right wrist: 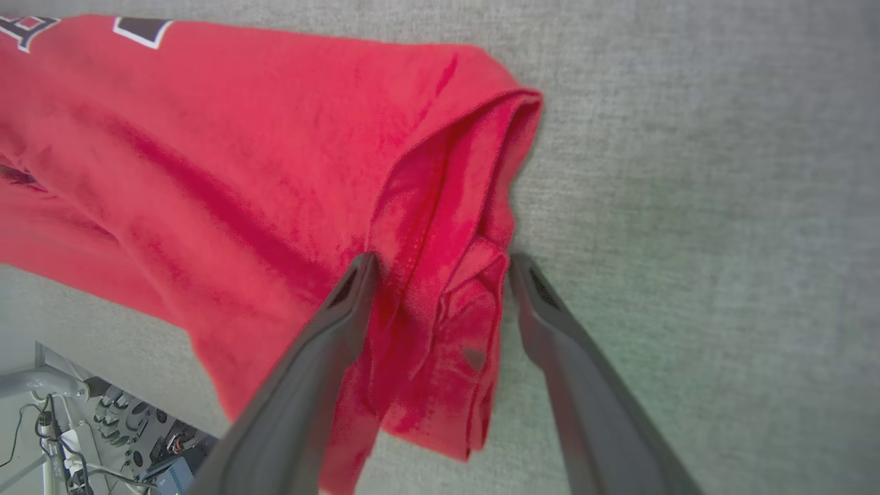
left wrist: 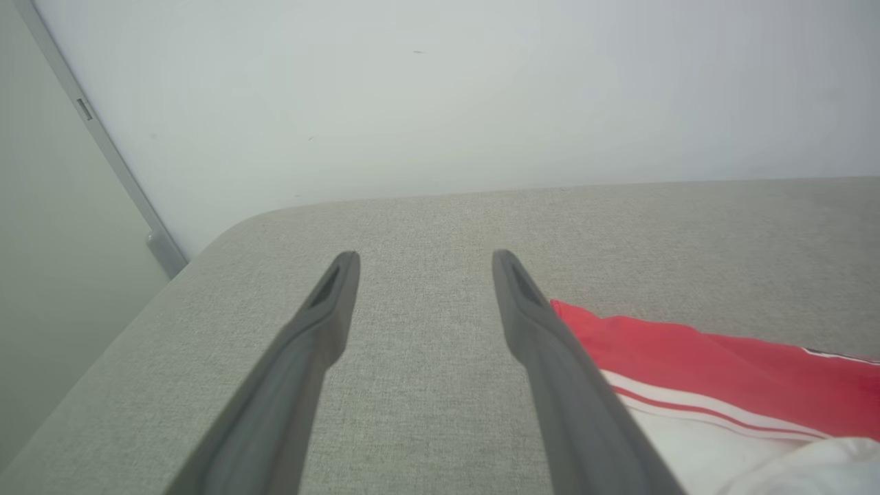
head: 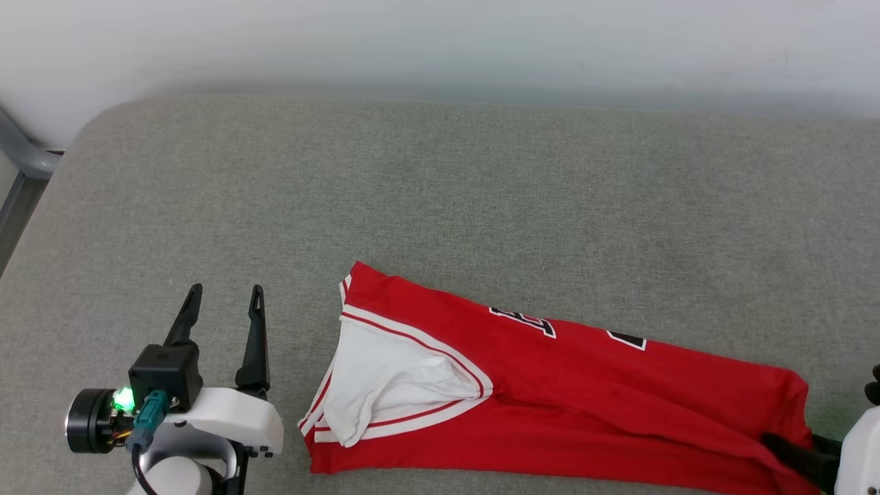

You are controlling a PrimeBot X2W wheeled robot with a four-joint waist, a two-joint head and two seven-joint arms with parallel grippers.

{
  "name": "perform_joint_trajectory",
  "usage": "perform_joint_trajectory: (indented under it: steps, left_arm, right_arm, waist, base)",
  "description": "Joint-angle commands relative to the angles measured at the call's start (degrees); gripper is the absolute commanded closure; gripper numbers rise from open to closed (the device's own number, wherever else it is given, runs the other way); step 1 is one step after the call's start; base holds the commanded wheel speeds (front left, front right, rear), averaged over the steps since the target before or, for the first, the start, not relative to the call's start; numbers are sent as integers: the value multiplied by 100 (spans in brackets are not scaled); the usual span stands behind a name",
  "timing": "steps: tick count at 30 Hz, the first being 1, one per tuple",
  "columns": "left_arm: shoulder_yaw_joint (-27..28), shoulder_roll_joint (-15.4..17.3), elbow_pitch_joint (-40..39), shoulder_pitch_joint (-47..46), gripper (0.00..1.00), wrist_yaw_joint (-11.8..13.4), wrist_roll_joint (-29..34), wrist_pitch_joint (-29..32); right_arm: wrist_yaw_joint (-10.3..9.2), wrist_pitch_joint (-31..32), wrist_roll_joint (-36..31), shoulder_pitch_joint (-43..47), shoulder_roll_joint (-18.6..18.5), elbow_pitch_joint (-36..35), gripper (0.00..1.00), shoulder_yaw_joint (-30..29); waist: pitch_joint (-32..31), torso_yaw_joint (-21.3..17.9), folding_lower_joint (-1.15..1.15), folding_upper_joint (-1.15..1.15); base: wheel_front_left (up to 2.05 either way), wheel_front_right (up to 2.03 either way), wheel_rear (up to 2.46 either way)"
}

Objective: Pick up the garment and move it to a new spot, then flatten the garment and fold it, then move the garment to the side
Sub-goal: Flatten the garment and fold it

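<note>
A grey, coarse-woven upholstered pad with a rounded corner runs back to a plain pale wall. The garment lies on it along the near edge, from the middle out to the right. It looks already laid flat and folded lengthwise into one long band, so a crosswise fold and the move to the side seem left to do. At far left the left gripper hovers over bare cloth just beside the shirt, its slim dark fingers spread and empty. Next comes the soft white inner face, rumpled, edged in red-and-white striped trim, showing through an opening in the smooth red knit. Black white-edged lettering peeks over the far fold. At the right end the bunched hem sits between the right gripper fingers, which straddle it spread wide, not pinching
</note>
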Motion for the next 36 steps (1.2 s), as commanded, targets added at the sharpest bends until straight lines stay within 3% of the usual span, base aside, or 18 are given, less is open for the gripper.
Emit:
perform_joint_trajectory:
  steps: [1, 11, 20, 21, 22, 23, 29, 30, 36]
  left_arm:
    - [113, -98, -39, 111, 0, -41, 112, -25]
    - [891, -900, -155, 581, 0, -435, 1200, -20]
    - [1398, -1496, -6, 844, 0, -896, 1880, -20]
    - [1438, -1543, 10, 869, 0, -949, 1937, -20]
    - [1482, -1595, 30, 894, 0, -992, 1988, -20]
    - [1518, -1645, 48, 916, 0, -1037, 2043, -20]
    - [1732, -1850, 105, 1031, 0, -1272, 2369, -20]
    - [1832, -1942, 129, 1068, 0, -1359, 2479, -20]
    - [2028, -2060, 170, 1181, 0, -1453, 2678, -20]
  right_arm:
    - [-5, -11, -3, -113, 33, 80, 0, 58]
    - [5, -153, 206, -249, 346, 446, 0, 774]
    - [31, -513, 299, -417, 343, 424, 0, 1344]
    - [31, -590, 271, -439, 314, 464, 53, 1378]
    - [31, -655, 247, -458, 286, 512, 53, 1398]
    - [31, -701, 243, -467, 261, 555, 100, 1434]
    - [-8, -1080, 277, -604, -25, 881, 100, 1349]
    - [-11, -1227, 283, -638, -226, 1029, 100, 1278]
    - [-8, -1439, 236, -617, -619, 1333, 100, 1108]
  waist:
    - [24, 24, 0, 0]
    - [117, 132, 0, 0]
    - [91, 167, 0, 0]
    - [82, 167, 0, 0]
    - [71, 168, 0, 0]
    - [59, 168, 0, 0]
    - [-28, 155, 0, 0]
    - [-81, 145, 0, 0]
    - [-184, 112, 0, 0]
  base:
    - [0, 0, 0]
    - [0, 0, 0]
    - [0, 0, 0]
    - [0, 0, 0]
    - [0, 0, 0]
    - [0, 0, 0]
    - [0, 0, 0]
    - [0, 0, 0]
    - [0, 0, 0]
